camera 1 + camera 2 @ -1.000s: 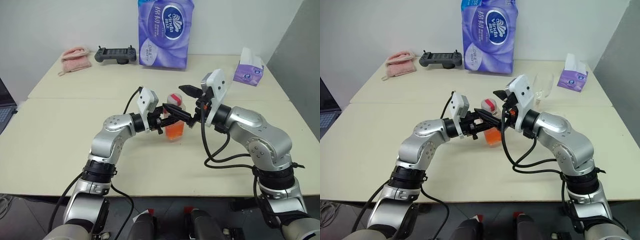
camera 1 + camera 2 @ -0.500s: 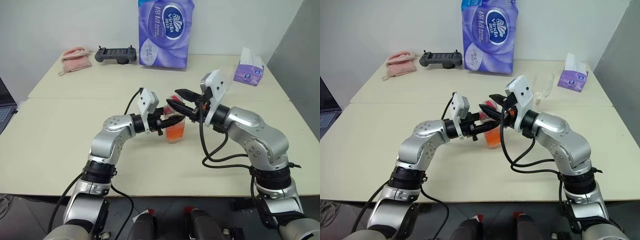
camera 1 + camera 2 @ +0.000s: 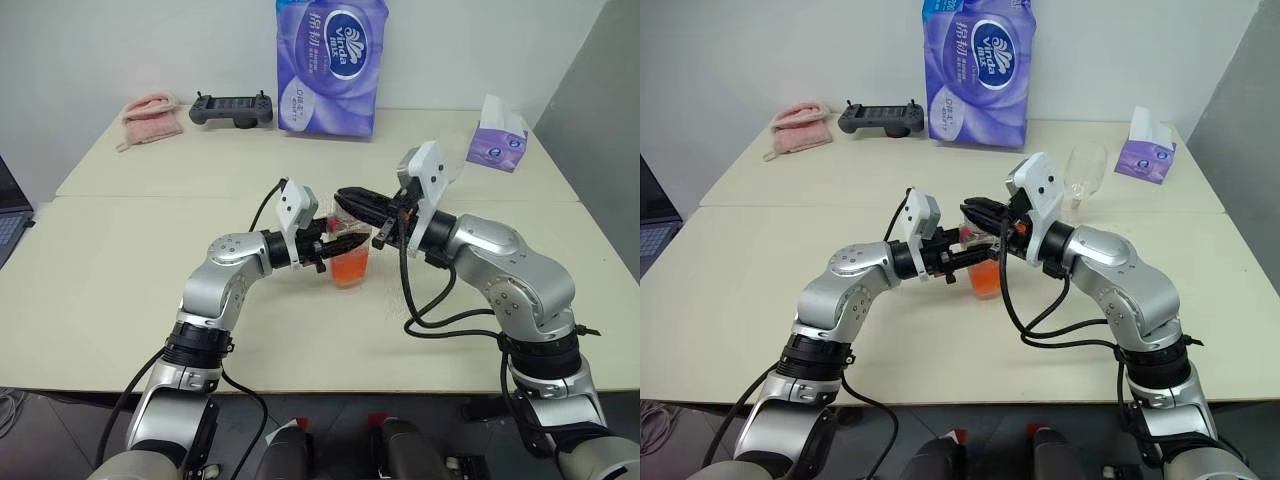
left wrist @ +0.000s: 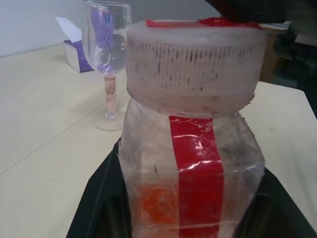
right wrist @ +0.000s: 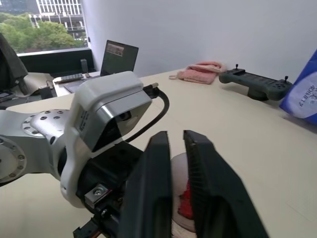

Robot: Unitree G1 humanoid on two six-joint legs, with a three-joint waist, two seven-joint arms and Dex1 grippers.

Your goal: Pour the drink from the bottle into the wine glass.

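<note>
Left gripper (image 3: 345,243) clenched on bottle (image 3: 350,258) mid-table, right gripper (image 3: 350,199) shut just above cap (image 4: 193,64), wine glass (image 3: 1085,170) far right.

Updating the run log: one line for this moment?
left pincer: shut on bottle | right pincer: closed over cap | wine glass: empty, upright | pour: not started

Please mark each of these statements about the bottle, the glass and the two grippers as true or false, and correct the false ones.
1. The left gripper holds the bottle. True.
2. The bottle's cap is off. False: it is on.
3. The wine glass holds orange drink. False: it looks empty.
4. The right gripper is at the cap. True.
5. The wine glass lies on its side. False: it stands upright.
</note>
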